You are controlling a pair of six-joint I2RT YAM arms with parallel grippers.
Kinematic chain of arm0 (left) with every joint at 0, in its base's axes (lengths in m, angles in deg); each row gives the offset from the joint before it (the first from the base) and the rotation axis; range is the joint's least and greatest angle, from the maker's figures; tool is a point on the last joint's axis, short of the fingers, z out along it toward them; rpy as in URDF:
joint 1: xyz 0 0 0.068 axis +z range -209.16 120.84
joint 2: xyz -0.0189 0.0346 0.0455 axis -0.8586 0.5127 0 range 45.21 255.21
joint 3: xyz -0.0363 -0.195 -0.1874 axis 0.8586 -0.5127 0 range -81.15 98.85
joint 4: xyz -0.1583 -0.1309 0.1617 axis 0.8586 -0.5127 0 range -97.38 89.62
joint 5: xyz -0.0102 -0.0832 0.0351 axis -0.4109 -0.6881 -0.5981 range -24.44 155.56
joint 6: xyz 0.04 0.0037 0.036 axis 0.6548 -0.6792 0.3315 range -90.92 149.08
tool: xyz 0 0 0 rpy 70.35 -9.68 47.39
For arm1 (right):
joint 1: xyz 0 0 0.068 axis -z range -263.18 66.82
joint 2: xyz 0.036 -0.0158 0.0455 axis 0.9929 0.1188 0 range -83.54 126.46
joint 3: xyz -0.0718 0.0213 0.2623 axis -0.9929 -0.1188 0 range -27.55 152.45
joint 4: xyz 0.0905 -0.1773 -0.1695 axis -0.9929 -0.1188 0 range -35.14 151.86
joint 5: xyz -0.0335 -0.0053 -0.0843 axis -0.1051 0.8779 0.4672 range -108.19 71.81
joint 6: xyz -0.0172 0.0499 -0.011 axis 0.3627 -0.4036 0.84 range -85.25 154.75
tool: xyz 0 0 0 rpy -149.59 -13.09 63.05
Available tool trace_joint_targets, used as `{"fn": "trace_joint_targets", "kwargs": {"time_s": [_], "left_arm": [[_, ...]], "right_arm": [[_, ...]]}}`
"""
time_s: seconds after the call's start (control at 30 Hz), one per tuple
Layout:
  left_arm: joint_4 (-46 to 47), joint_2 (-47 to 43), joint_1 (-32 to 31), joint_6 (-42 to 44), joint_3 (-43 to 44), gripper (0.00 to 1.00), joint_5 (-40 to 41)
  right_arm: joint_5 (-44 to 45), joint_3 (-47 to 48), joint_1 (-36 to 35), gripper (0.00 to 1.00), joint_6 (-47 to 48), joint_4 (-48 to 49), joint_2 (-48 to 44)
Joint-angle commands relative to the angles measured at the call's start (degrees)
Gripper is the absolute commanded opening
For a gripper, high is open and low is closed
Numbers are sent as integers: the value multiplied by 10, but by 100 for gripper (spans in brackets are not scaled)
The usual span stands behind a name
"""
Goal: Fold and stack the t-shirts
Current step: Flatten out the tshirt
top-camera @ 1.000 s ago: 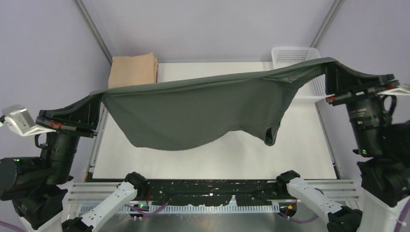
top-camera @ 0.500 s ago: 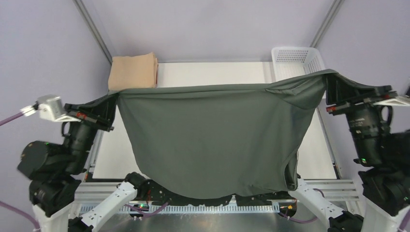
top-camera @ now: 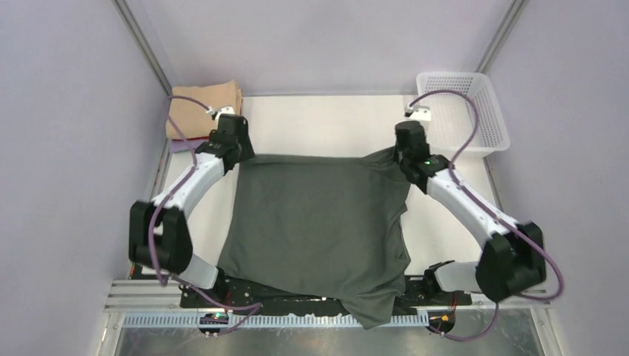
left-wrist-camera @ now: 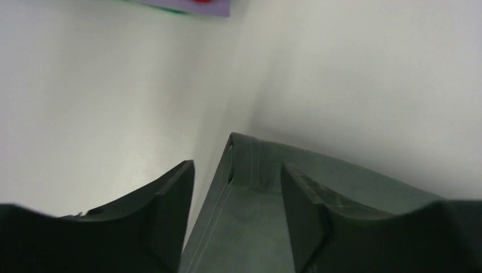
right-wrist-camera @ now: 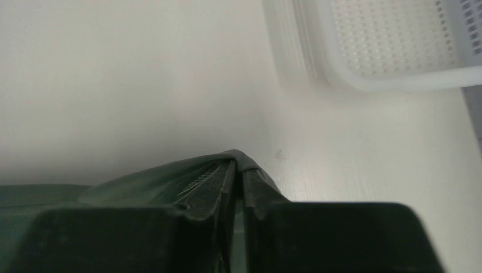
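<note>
A dark charcoal-grey t-shirt (top-camera: 319,222) is being spread on the white table, its near end hanging over the front edge. My left gripper (top-camera: 242,153) stands at the shirt's far left corner. In the left wrist view the left gripper (left-wrist-camera: 237,166) is open, with that corner (left-wrist-camera: 256,170) loose between the fingers (left-wrist-camera: 170,210), still in the air above the table. My right gripper (top-camera: 397,157) is at the far right corner. In the right wrist view the right gripper (right-wrist-camera: 239,168) is pinched on the cloth (right-wrist-camera: 170,176), which wraps over the fingertips. A folded peach-tan t-shirt (top-camera: 194,111) sits at the back left.
A white mesh basket (top-camera: 482,137) stands at the back right, just beyond the right gripper, and shows as the basket (right-wrist-camera: 386,45) in the right wrist view. The booth's walls close in both sides. The left arm's cable loops over the peach-tan shirt.
Both arms have come down from high up and reached forward, lowering the stretched, hanging shirt onto the table. The left gripper has opened and let go of its corner.
</note>
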Motion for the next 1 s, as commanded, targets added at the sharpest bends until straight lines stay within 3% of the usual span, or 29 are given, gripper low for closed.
{"fn": "trace_joint_targets", "kwargs": {"time_s": [0.0, 0.03, 0.07, 0.1, 0.13, 0.17, 0.37, 0.6, 0.77, 0.97], "left_arm": [[-4, 150, 39, -42, 114, 81, -110], [-30, 183, 41, -44, 147, 95, -116], [-44, 208, 41, -44, 173, 99, -116], [-46, 215, 41, -43, 184, 99, -119], [-39, 215, 41, -41, 186, 100, -125], [-27, 210, 42, -41, 179, 100, -135], [40, 172, 41, -57, 107, 100, -263], [79, 179, 41, -81, 42, 100, -369], [102, 185, 41, -88, 9, 100, -362], [116, 197, 43, -97, -7, 100, -347]], "right_arm": [[-37, 50, 19, 30, -9, 91, 148], [-41, 99, 19, 38, -8, 72, 179], [-36, 122, 20, 51, -10, 37, 229], [-35, 155, 20, 61, -11, 26, 261], [-36, 166, 20, 85, -12, 15, 270], [-37, 175, 20, 100, -14, 15, 277], [-91, 146, 20, 96, -35, 19, 251], [-248, 80, 20, 95, -93, 15, 249], [-314, 68, 20, 95, -118, 49, 283], [-315, 119, 19, 95, -119, 57, 359]]}}
